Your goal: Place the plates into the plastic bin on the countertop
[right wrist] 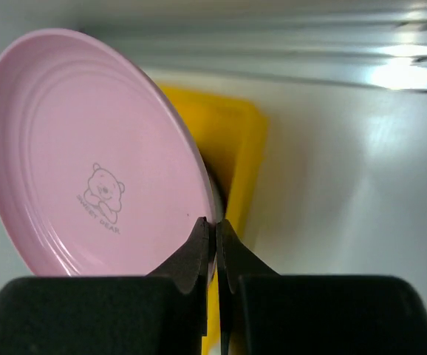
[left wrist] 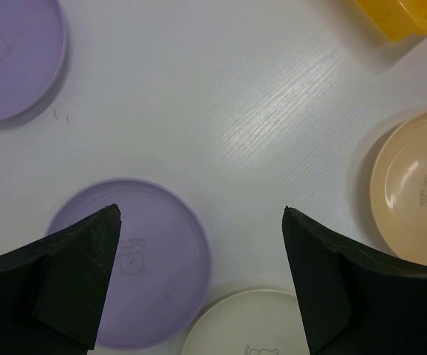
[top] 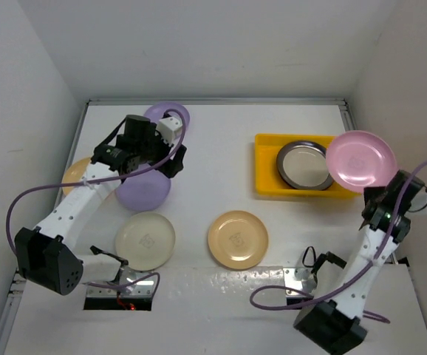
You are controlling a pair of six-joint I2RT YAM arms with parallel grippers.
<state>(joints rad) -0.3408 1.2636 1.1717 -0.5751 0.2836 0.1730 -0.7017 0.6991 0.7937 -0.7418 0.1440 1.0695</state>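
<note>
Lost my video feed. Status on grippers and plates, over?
Right gripper shut on pink plate, held at right end of yellow bin. Left gripper open above lavender plate. Grey-rimmed plate already in bin; nothing blocking the drop.

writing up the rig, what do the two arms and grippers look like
The left arm and right arm have white links, black joints and bases. A purple cable loops along each. The left gripper and right gripper have matte black tapering fingers.
</note>
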